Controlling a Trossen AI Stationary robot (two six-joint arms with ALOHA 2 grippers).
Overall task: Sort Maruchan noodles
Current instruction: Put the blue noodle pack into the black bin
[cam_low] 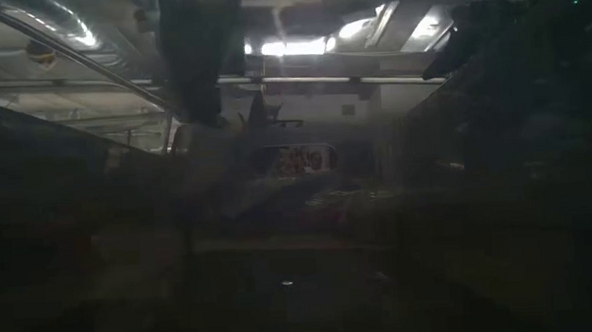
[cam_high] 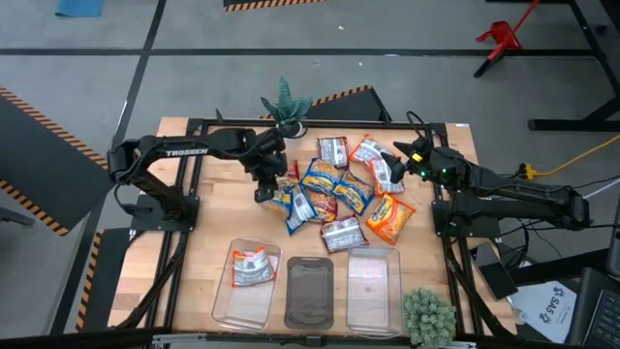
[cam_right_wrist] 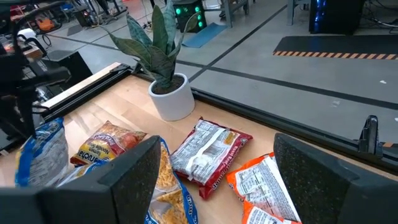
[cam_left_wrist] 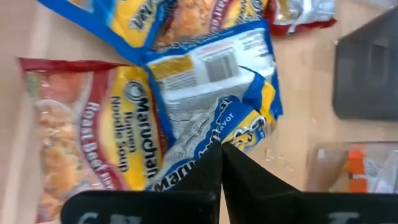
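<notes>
A pile of Maruchan noodle packets (cam_high: 334, 189), orange, blue-and-yellow and red-and-silver, lies on the middle of the wooden table (cam_high: 208, 233). My left gripper (cam_high: 266, 191) is at the pile's left edge, shut on a blue-and-yellow packet (cam_left_wrist: 211, 74) whose barcode side shows. Beside that packet lies a red roast-beef packet (cam_left_wrist: 81, 130). My right gripper (cam_high: 392, 167) hovers open over the pile's right side, its fingers (cam_right_wrist: 134, 174) with nothing between them. One orange-and-silver packet (cam_high: 253, 268) lies in the left clear bin (cam_high: 228, 301). My left gripper pinches a crumpled edge (cam_left_wrist: 235, 127) of the blue-and-yellow packet between its two shut fingertips. The fingers come from above, slanting down toward the table's right. The packet hangs below them, bent up at the hold; whether its far end rests on the pile I cannot tell.
Three bins stand along the near edge: clear ones left and right (cam_high: 373, 283), a dark grey one in the middle. A potted plant (cam_high: 286, 105) stands at the far edge and another plant (cam_high: 427, 316) at the near right corner. Bare wood shows between pile and bins.
</notes>
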